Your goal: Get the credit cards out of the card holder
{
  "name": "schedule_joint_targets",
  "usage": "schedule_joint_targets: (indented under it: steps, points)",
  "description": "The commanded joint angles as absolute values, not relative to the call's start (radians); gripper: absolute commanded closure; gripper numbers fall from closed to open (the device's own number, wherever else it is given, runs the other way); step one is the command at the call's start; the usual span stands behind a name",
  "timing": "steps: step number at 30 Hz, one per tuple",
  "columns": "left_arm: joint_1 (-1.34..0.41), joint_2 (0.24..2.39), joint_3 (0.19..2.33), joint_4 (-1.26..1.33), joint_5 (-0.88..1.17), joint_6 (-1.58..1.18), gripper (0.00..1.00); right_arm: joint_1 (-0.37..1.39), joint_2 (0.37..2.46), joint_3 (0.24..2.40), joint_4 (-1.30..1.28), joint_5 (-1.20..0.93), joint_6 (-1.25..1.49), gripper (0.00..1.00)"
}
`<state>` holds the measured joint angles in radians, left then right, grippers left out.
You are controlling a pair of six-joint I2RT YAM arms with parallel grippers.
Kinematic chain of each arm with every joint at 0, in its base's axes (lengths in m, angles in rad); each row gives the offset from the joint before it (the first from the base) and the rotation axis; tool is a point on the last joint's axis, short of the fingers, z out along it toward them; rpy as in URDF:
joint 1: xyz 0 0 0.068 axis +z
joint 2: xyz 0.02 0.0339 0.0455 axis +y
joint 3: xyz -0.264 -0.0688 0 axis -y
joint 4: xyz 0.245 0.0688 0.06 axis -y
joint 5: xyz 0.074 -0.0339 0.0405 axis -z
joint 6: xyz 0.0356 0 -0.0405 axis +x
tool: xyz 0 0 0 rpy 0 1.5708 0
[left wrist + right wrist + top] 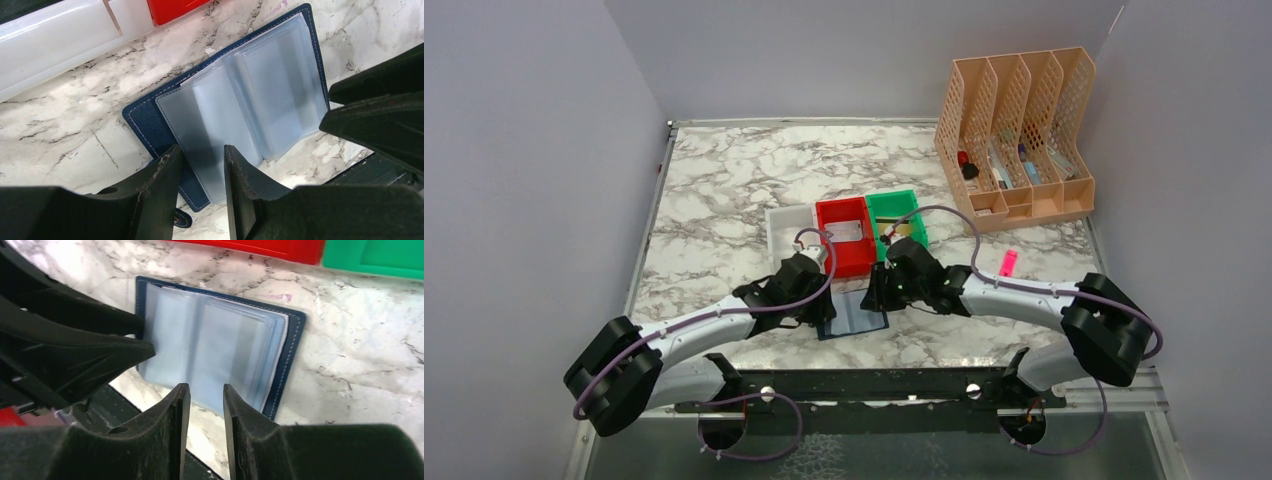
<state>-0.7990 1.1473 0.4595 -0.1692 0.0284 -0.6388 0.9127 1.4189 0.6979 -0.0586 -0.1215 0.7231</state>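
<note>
At the near edge of the table the card holder lies opened flat, navy cover down and clear sleeves fanned upward, presumably so the pockets can be reached from above. The left end effector hovers over one side of it and the right end effector over the other. Each has its fingers drawn in to a narrow slit, with nothing clamped that I can see. The sleeves look see-through and empty, so the task seems almost done. Just beyond stand a white bin, a red bin and a green bin. The flat pale and tan pieces inside the latter two may be the credit cards, sorted there. Farther right lie a pink stick and a peach file rack. No writing is legible anywhere.
</note>
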Motion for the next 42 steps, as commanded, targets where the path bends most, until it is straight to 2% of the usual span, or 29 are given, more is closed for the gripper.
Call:
schedule_joint_targets:
  steps: [1,30,36,39,42]
  points:
    - [-0.802,1.154,0.489,-0.190,0.014,-0.621,0.60,0.916,1.461,0.731,-0.155,-0.056,0.694,0.64]
    - [-0.802,1.183,0.486,-0.182,0.037,-0.613,0.63,0.916,1.548,0.737,-0.167,-0.098,0.683,0.65]
    - [-0.802,1.183,0.487,-0.176,0.041,-0.616,0.65,0.916,1.551,0.751,-0.110,-0.158,0.684,0.73]
    - [-0.802,1.182,0.487,-0.176,0.042,-0.615,0.65,0.916,1.544,0.775,-0.136,-0.130,0.683,0.86]
    - [-0.802,1.184,0.486,-0.174,0.042,-0.614,0.65,0.916,1.536,0.784,-0.150,-0.115,0.682,0.94]
